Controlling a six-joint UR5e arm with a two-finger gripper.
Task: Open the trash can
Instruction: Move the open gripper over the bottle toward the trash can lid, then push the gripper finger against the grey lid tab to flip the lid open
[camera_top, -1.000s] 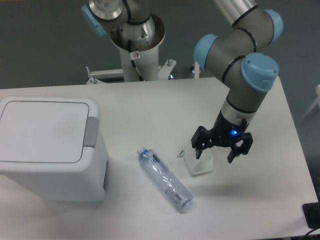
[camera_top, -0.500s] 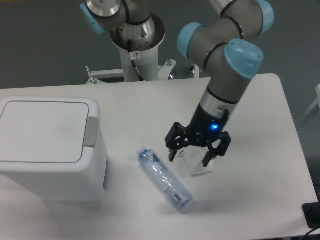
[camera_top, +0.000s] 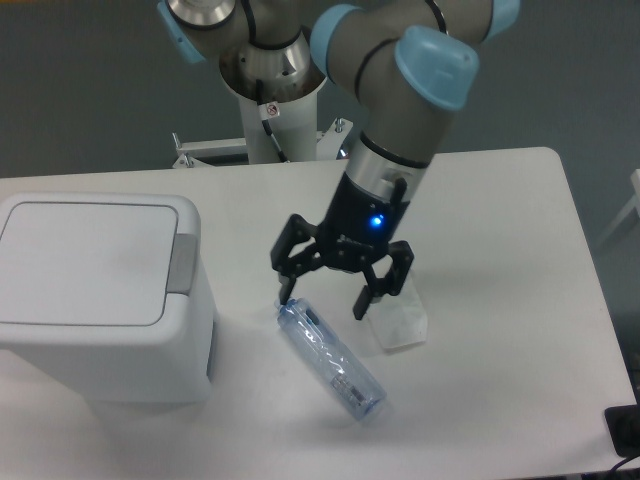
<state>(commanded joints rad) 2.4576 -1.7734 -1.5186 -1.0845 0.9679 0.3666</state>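
At nine o'clock from the gripper (camera_top: 325, 297), well apart from it, the trash can (camera_top: 100, 300) is sitting on the left side of the white table (camera_top: 500, 400). The two black fingers (camera_top: 290, 270) are standing spread wide, with nothing between them, and are hanging over the table at mid-frame, well above the height of a clear plastic bottle (camera_top: 330, 362).

The trash can is lying with its long axis running from nine to three o'clock. Its flat white lid (camera_top: 85, 262) is sitting down flush, facing up, and the grey push-button strip (camera_top: 182, 264) is on the edge at three o'clock, the side turned toward the fingers. The can's left edge is running out of frame at nine o'clock, so I cannot see that end of it.

The bottle is lying on its side, slanting from about ten o'clock down to four o'clock, between the can and a small crumpled white tissue (camera_top: 400, 322) that is resting on the table beside the right finger. That tissue is hard to make out against the white surface. A blue light is glowing on the wrist above the fingers.
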